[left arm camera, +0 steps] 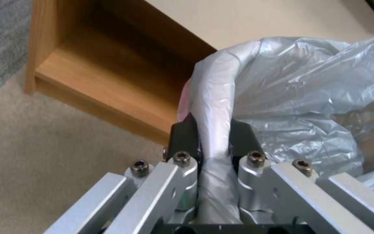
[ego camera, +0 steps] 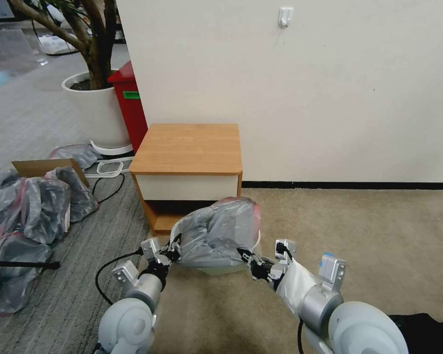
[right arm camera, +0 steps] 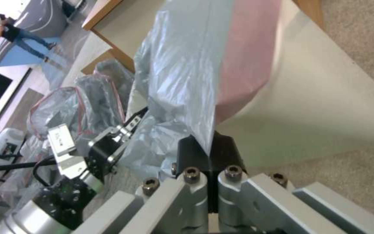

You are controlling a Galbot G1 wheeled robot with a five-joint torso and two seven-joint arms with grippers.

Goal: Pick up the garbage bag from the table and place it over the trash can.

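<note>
The garbage bag (ego camera: 216,232), translucent grey with a pink-red edge, lies puffed over the top of the cream trash can (ego camera: 222,269), which stands on the carpet in front of the table (ego camera: 187,147). My left gripper (ego camera: 174,251) holds the bag's left side. In the left wrist view its black fingers (left arm camera: 185,136) clamp the bag-wrapped bin rim (left arm camera: 215,97), beside the table's lower shelf (left arm camera: 100,81). My right gripper (ego camera: 246,258) holds the right side. In the right wrist view its fingers (right arm camera: 226,152) are shut on the bag's hanging edge (right arm camera: 195,81), against the trash can's wall (right arm camera: 317,107).
A heap of grey bags with a cardboard box (ego camera: 29,206) covers the floor at left, with a black rod (ego camera: 19,264) and a cable (ego camera: 108,270) nearby. A red bin (ego camera: 130,105) and a white planter (ego camera: 96,110) stand behind the table. Open beige carpet (ego camera: 359,221) lies at right.
</note>
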